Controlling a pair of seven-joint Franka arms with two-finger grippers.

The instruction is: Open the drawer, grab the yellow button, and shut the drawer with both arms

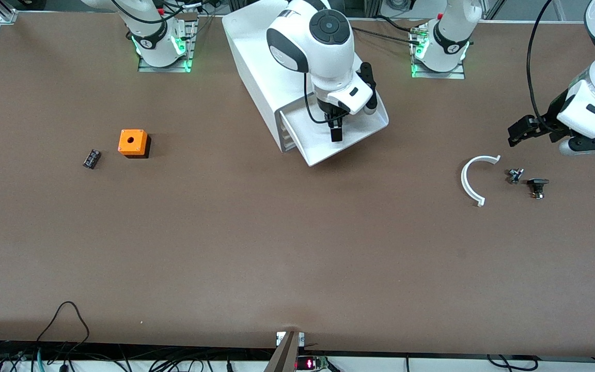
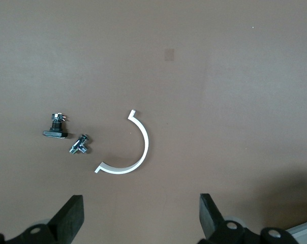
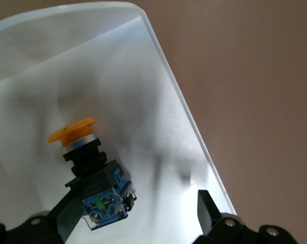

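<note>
Front view: drawer (image 1: pixel 364 135) already pulled out from the top of the white cabinet (image 1: pixel 253 57), tray floor showing bare white around the arm. Right gripper (image 1: pixel 337 130) poised over the open tray, fingers pointing down into it; button hidden from this camera by the wrist. Left gripper (image 1: pixel 519 132) hovering near the left arm's end of the table, over a white curved strip (image 1: pixel 470 181) and two small dark parts (image 1: pixel 527 182), waiting. Orange cube (image 1: pixel 132 142) and a small black part (image 1: pixel 91 158) sitting toward the right arm's end, untouched.

Left wrist view: fingers (image 2: pixel 69 216) spread wide, nothing between them.

Right wrist view: button (image 3: pixel 87 162) lying on its side in the drawer, round orange cap over a silver ring, black collar, blue-and-black block below. Jaws fully apart with one finger (image 3: pixel 207 206) over the tray; button just beside the other finger, not clasped.

Judged progress: opening done; grasping, lifting out and closing the drawer all left.
</note>
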